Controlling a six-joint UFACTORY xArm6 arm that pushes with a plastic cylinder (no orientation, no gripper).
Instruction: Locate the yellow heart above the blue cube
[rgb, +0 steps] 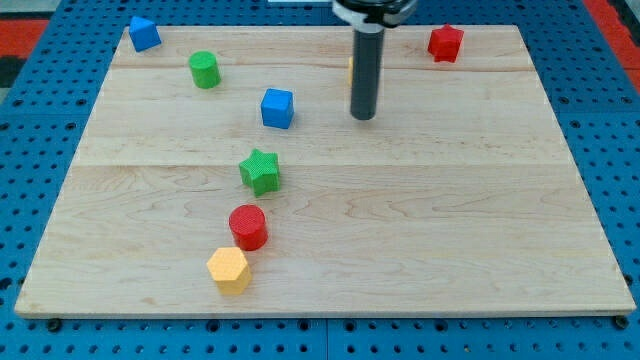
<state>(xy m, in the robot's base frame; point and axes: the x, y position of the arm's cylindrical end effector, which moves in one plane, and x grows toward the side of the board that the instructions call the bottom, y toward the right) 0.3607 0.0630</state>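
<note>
Yellow heart (350, 70) mostly behind rod.

Pale striped wooden board (450, 220); blue cube (277, 108), green star (260, 171), red cylinder (247, 227), yellow hexagonal block (229, 270).

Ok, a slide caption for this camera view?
My tip beside a mostly hidden yellow block, right of the blue cube.
</note>
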